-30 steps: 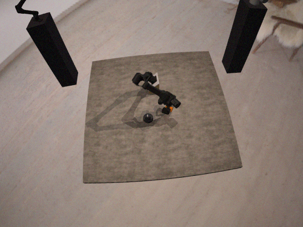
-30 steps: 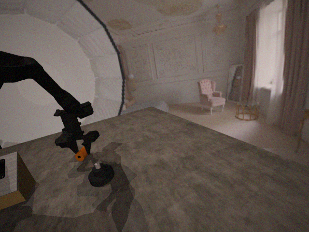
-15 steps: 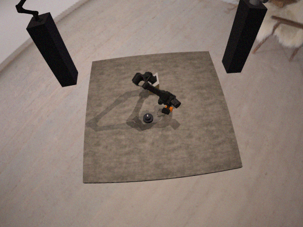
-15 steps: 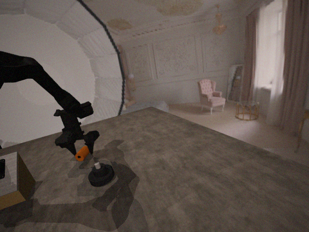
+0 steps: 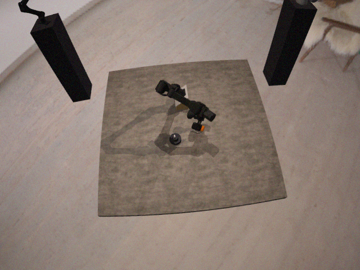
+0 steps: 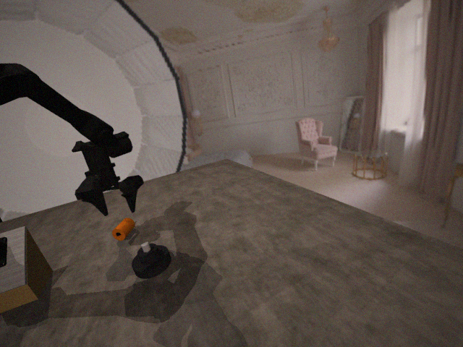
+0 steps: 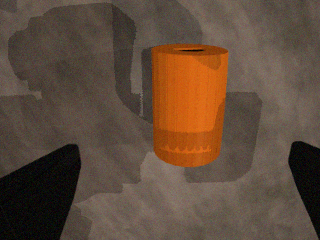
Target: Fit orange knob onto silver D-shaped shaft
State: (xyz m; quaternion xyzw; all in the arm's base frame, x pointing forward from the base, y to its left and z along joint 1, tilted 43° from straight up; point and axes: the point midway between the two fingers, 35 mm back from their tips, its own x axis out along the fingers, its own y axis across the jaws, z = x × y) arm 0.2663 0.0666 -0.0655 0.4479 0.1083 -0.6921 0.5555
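Orange knobs: we count one (image 5: 202, 127) (image 6: 124, 228) (image 7: 189, 107)
Round pedestals: we see one (image 5: 175, 142) (image 6: 151, 264), dark
Shafts: we find one (image 5: 174, 135) (image 6: 145, 246), on that pedestal
Arms over the table: we count one (image 5: 184, 100) (image 6: 56, 103)
Grippers: we see one gripper (image 5: 197, 126) (image 6: 119, 213) (image 7: 188, 155)
Gripper fingers: we count two (image 6: 131, 196) (image 7: 45, 195)
Tables carrying the knob: we have one table (image 5: 174, 180) (image 6: 299, 242) (image 7: 280, 50)
Blocks with pale tops: we count one (image 5: 182, 107) (image 6: 37, 264)
Black pillars: we make it two (image 5: 61, 58)
Pink armchairs: we see one (image 6: 322, 151)
Gold-framed side tables: we count one (image 6: 368, 177)
Chandeliers: we find one (image 6: 328, 43)
Wooden-framed chairs: we see one (image 5: 340, 23), partly cut off
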